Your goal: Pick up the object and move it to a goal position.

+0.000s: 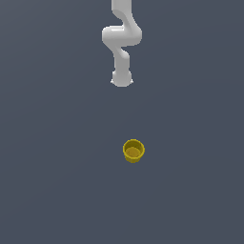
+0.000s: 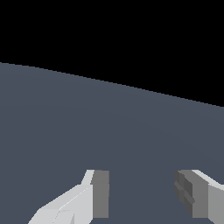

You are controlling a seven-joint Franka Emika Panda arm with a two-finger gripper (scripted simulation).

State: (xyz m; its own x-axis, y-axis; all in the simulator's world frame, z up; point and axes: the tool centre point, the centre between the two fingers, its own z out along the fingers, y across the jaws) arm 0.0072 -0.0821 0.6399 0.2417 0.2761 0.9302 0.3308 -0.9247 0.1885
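Observation:
The object, a small yellow round cup (image 1: 133,150) with a darker ochre inside, stands upright on the grey floor a little below the middle of the exterior view. The white arm (image 1: 121,38) comes down from the top edge of that view, and its end sits well above the cup in the picture, apart from it. The wrist view shows my gripper (image 2: 142,192) open, two grey pads (image 2: 100,192) wide apart with only bare floor between them. The cup does not appear in the wrist view.
A plain dark grey floor (image 1: 57,143) fills the exterior view. In the wrist view the floor ends at a slanted edge against black background (image 2: 109,35).

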